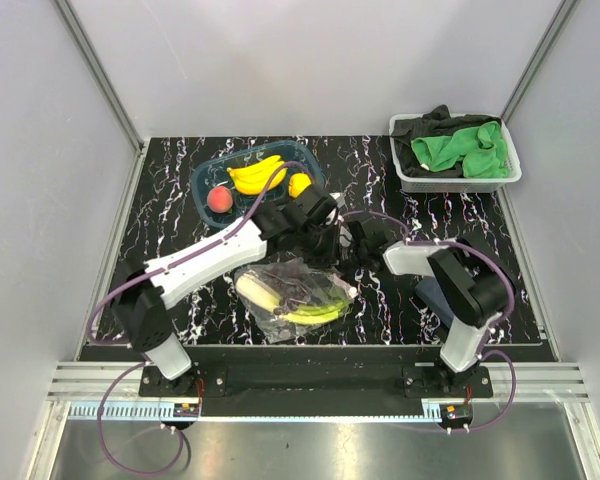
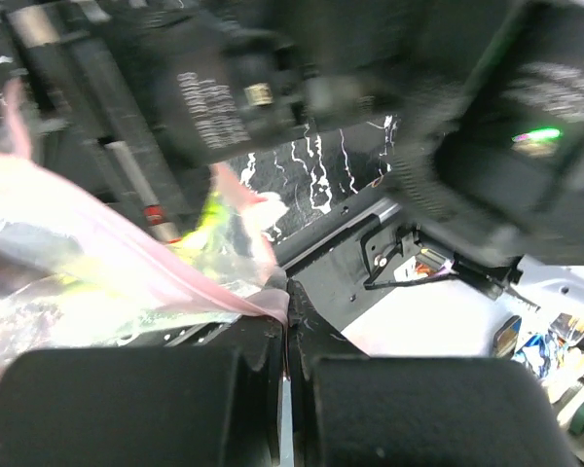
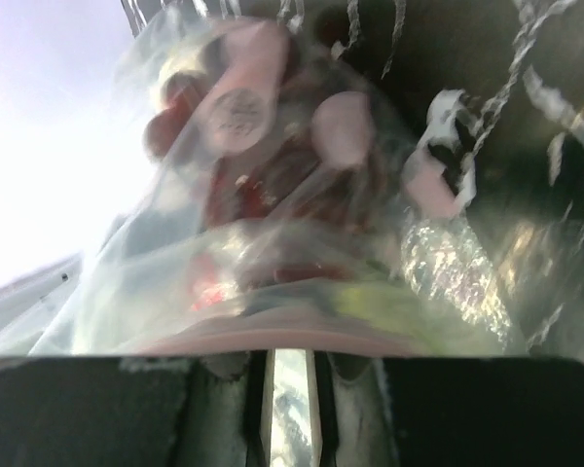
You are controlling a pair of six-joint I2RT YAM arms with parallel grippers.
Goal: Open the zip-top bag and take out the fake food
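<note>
Left gripper (image 2: pixel 288 309) jaws pinch the bag (image 1: pixel 295 295) by its zip strip (image 2: pixel 156 258), right gripper jaws still slightly open at the strip, just nearside of the tray (image 1: pixel 198 190). The film is probably thin, light and slippery; the stiffer strip gives the better hold.

On the black marbled table (image 1: pixel 170 210), a clear bag (image 1: pixel 298 298) holding a leek (image 1: pixel 255 288) lies under the meeting left arm (image 1: pixel 205 258) and right arm (image 1: pixel 420 257), behind it a blue tray (image 1: pixel 199 185) with banana bunch (image 1: pixel 257 175), lemon (image 1: pixel 299 184) and peach (image 1: pixel 219 199), and far right a white basket (image 1: pixel 455 185) of cloths (image 1: pixel 465 150).
</note>
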